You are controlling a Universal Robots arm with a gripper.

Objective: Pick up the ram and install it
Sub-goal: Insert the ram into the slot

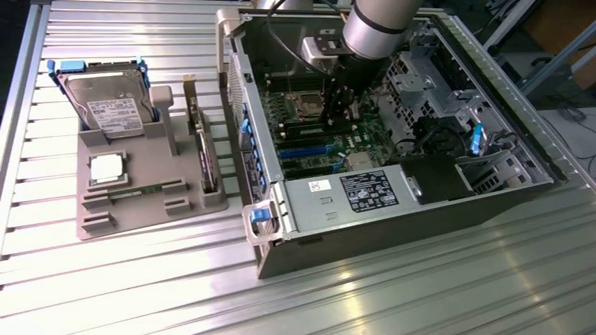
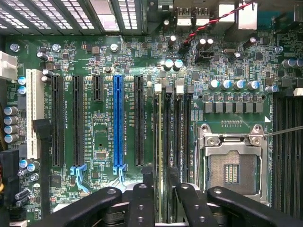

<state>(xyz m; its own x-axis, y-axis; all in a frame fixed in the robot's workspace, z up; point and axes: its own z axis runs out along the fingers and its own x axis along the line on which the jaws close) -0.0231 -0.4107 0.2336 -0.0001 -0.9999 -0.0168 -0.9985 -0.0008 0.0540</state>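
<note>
Claw first: in the wrist view we see its two dark fingertips drawn close together, leaving a slim gap, and standing unheld in that gap is one thin strip seen edge-on, the ram. The ram runs lengthwise over the first of four memory slots on the green motherboard; we cannot tell whether its lower edge is fully down in the slot.

Just beside those slots sits one empty processor socket with its metal frame. On the other side we count one blue expansion slot, four black ones and one white one.

In the exterior view the claw reaches down inside one open computer case, which lies on the ribbed metal counter. Well apart, toward the exterior view's left, one grey tray rests on the counter. It carries one hard drive leaning upright, one square silver processor lying flat, and one dark expansion card standing on edge.
</note>
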